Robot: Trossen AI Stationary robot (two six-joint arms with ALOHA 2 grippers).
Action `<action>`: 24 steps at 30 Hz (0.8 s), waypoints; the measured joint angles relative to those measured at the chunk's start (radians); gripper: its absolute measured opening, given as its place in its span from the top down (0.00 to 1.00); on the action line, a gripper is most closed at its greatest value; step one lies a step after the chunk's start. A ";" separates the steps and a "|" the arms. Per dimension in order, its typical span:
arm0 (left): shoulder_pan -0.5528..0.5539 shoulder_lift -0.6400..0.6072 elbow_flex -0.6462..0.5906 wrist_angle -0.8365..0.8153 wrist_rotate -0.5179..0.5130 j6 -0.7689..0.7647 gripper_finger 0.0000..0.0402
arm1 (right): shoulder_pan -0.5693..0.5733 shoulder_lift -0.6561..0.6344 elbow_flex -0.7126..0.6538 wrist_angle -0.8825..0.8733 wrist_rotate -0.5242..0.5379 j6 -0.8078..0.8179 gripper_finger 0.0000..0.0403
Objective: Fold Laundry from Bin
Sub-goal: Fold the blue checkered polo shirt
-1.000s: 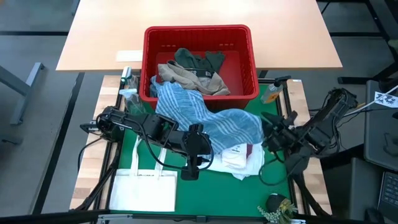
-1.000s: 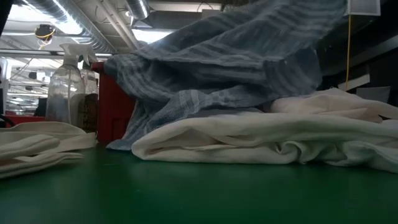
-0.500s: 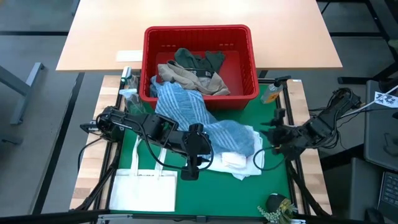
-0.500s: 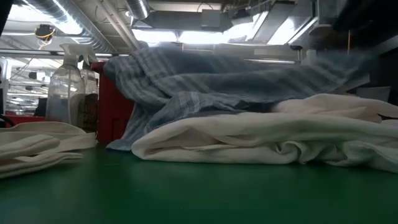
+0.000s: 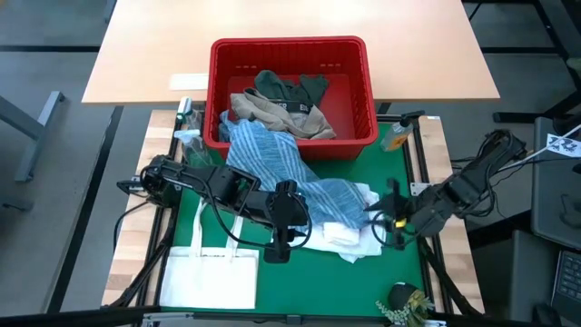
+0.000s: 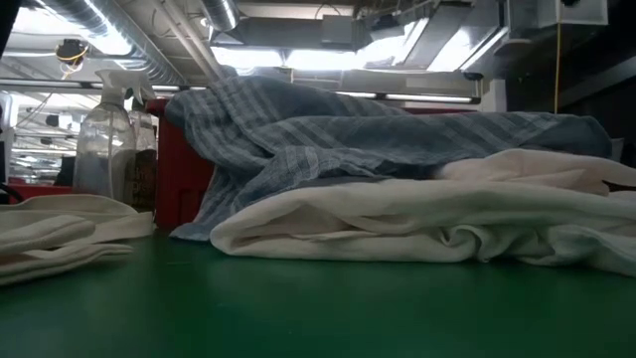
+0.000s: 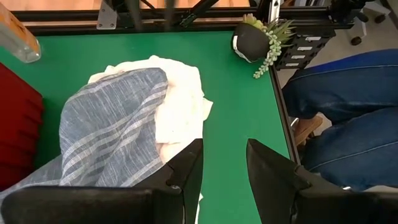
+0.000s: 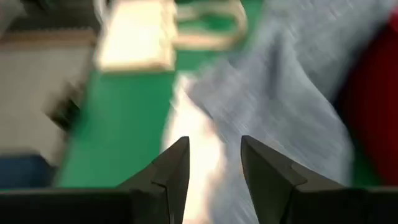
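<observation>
A blue-and-white striped garment (image 5: 290, 173) hangs over the near wall of the red bin (image 5: 368, 91) and runs down onto the green mat. Its lower end lies on a crumpled white garment (image 5: 349, 238), as the low view shows with the striped cloth (image 6: 328, 139) on the white one (image 6: 397, 224). Beige (image 5: 290, 116) and dark green (image 5: 289, 89) garments lie in the bin. My left gripper (image 5: 289, 238) hovers open over the near edge of the pile, with nothing between its fingers (image 7: 186, 168). My right gripper (image 5: 386, 222) stands open just right of the white garment and holds nothing (image 8: 214, 162).
A flat white tote bag (image 5: 209, 277) lies at the near left of the mat. A spray bottle (image 5: 186, 123) stands left of the bin and an orange bottle (image 5: 397, 136) to its right. A small plant (image 5: 404, 304) sits at the near right corner. A person's legs (image 7: 348, 112) show beyond the table edge.
The striped garment's right end, raised high and spread out a second ago, has fallen and now lies slack on the white garment; its part on the bin wall stayed put. My right gripper has rolled about and shifted a little toward the near edge and the pile.
</observation>
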 joint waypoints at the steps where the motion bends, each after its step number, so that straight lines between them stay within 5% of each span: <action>1: 0.000 0.000 0.000 0.000 -0.001 0.000 0.71 | 0.000 0.020 0.000 0.066 -0.008 -0.005 0.65; 8: 0.000 0.000 0.000 0.000 -0.018 0.000 0.71 | 0.000 0.228 0.000 0.317 -0.022 -0.188 0.65; 18: 0.000 0.000 0.000 0.000 -0.024 0.000 0.71 | -0.016 0.567 0.000 0.530 0.248 -0.349 0.65; 24: 0.000 0.000 0.000 -0.001 -0.024 0.000 0.71 | -0.100 0.693 -0.001 0.560 0.229 -0.350 0.65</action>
